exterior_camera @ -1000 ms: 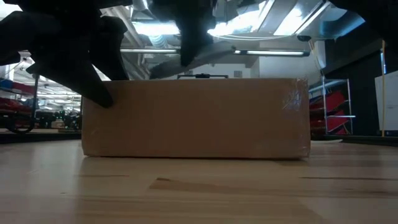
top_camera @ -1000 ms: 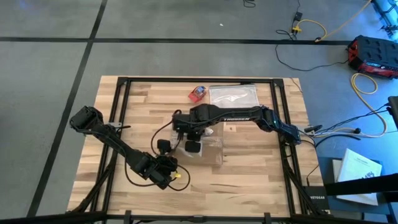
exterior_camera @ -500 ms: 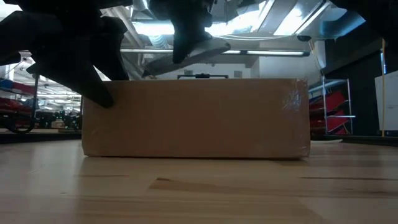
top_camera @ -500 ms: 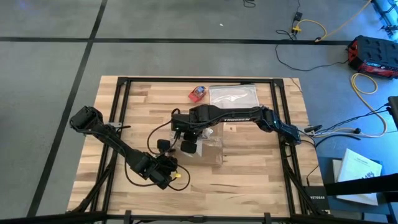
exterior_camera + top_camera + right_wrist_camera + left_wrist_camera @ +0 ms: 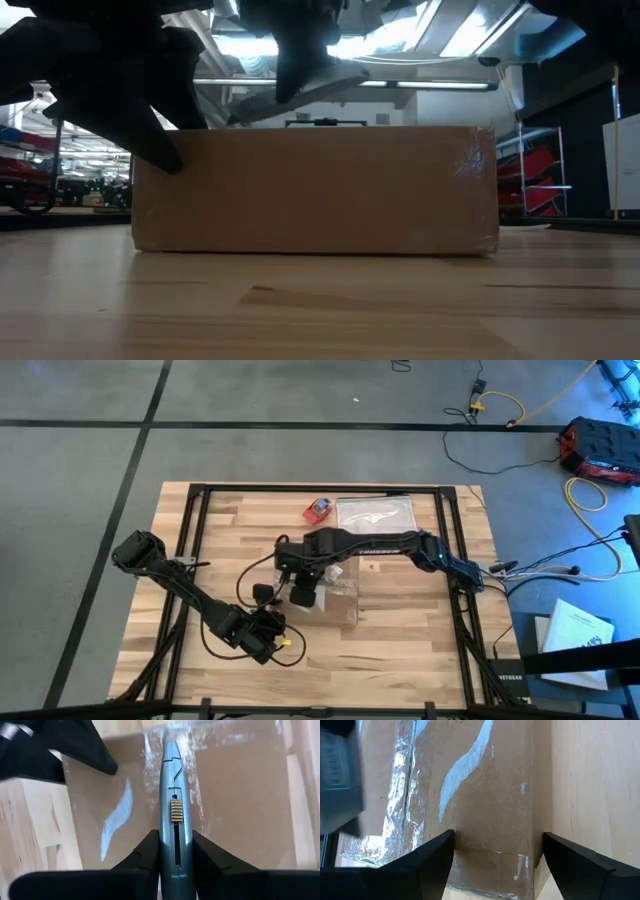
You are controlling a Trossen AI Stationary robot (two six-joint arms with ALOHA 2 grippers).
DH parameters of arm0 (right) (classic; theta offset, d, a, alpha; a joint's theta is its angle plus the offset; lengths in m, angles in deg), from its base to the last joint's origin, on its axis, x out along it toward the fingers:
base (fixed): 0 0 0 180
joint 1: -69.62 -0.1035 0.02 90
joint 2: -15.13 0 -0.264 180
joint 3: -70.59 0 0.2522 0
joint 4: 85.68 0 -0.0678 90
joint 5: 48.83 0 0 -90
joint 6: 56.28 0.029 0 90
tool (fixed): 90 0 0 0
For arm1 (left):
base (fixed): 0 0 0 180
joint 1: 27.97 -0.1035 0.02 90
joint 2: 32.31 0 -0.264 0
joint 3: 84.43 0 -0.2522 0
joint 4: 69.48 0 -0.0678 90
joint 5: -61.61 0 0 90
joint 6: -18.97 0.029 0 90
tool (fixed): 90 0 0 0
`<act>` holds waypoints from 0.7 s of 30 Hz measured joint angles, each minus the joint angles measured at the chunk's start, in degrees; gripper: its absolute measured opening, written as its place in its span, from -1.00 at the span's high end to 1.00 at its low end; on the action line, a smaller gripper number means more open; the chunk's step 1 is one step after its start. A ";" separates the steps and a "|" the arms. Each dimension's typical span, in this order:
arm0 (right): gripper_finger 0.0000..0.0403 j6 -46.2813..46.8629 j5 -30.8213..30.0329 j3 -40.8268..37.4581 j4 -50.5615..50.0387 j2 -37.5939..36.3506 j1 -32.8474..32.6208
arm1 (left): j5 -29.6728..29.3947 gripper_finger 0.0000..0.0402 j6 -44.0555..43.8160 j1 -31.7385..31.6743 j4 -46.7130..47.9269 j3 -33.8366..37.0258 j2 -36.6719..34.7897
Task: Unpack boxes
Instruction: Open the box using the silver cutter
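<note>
The brown cardboard box [image 5: 342, 602], with shiny clear tape along its top seam [image 5: 150, 775], rests flat on the table's middle. My right gripper [image 5: 175, 836] hangs over the box's left part, shut on a grey utility knife [image 5: 172, 795]. In the low view the knife [image 5: 300, 90] slants down over the box top [image 5: 315, 135]. My left gripper [image 5: 497, 836] stands open at the box's near left corner [image 5: 532, 862]. One finger is over the top and the other beside the near wall. My left gripper has one finger [image 5: 165, 145] in front of the box's near wall at its top left corner [image 5: 185, 140]. Whether that finger or the one over the top touches the cardboard, I cannot tell. My right gripper pinches the knife's handle [image 5: 174, 847] between its two fingers, behind the yellow slider. The fingers come steeply from above and cross the knife. The knife's tip [image 5: 169, 745] points at the taped seam; whether it touches the tape I cannot tell.
At the table's far edge lie a small red-and-blue object [image 5: 318, 510] and a clear plastic bag [image 5: 375, 515]. Black frame rails [image 5: 190, 560] run along the table's sides. Bare wood [image 5: 410, 625] lies to the right of the box.
My right gripper has turned a little at the wrist, and the knife has swung slightly toward the table's left above the box top. The box has stayed where it was.
</note>
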 joint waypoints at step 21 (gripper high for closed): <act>0.69 -1.02 0.56 -0.02 0.27 1.41 -0.11 | 0.04 -0.39 -0.04 -0.09 -0.24 0.00 -0.02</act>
